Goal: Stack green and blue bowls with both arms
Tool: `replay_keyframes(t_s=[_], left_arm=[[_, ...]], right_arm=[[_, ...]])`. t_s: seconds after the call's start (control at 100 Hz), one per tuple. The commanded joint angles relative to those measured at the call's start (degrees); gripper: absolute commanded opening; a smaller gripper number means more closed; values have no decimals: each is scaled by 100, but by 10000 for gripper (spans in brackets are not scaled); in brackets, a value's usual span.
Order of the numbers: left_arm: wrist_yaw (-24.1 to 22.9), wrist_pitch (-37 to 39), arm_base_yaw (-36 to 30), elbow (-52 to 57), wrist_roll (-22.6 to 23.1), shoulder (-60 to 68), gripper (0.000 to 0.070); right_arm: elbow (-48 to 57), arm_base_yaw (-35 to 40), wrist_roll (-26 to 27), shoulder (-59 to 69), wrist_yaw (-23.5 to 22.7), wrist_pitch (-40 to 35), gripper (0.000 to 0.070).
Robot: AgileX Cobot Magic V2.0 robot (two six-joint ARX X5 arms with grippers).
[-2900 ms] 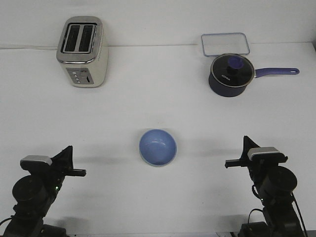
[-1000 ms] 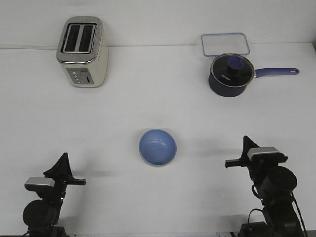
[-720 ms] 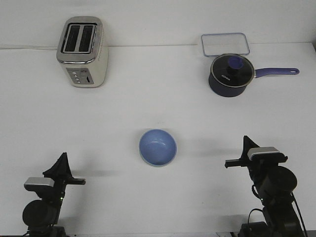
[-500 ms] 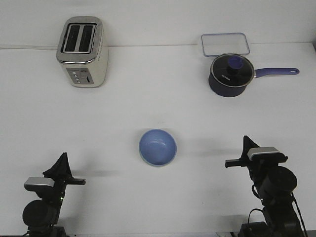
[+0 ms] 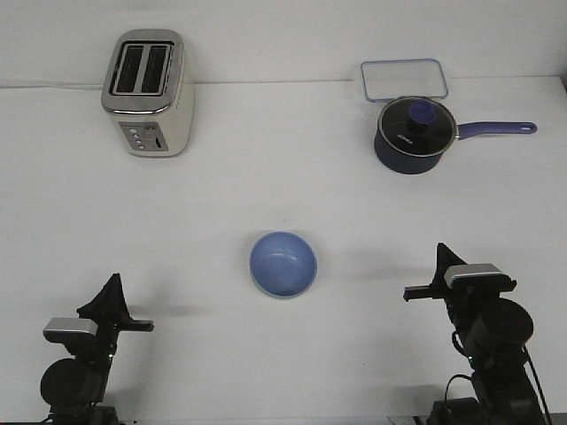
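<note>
A: Setting, classification?

B: Robot test bench dressed as a kitchen. One plain white table (image 5: 283, 186) against a bare white wall.

A: Supporting items?

B: One cream two-slot toaster (image 5: 148, 93); one navy saucepan (image 5: 414, 135), lidded, purple handle; one clear food container (image 5: 404, 79); one blue bowl (image 5: 283, 264). Two black robot arms, left arm (image 5: 78, 363) and right arm (image 5: 483, 332), at the near edge.

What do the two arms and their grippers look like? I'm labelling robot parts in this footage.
Both are black and jointed, with rounded motor housings. The left arm and the right arm each carry a small silver-grey block near the wrist. The left gripper and right gripper are dark, pointed fingers. Thin black cables trail by the right arm's base.
</note>
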Motion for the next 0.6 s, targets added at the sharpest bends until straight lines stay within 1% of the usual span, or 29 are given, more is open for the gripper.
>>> replay_keyframes(t_s=[0.0, 0.23, 0.49, 0.59], left_arm=[[26, 57, 7, -114, 26, -11, 12], [26, 57, 4, -114, 26, -11, 12], [26, 55, 4, -114, 26, -11, 12], [26, 55, 4, -114, 26, -11, 12]], right_arm=[[-50, -11, 48, -142, 22, 127, 0], [-1099, -72, 48, -1268, 24, 1086, 0], [-1950, -278, 81, -2621, 28, 1117, 0], [-2081, -361, 103, -2603, 24, 1231, 0]])
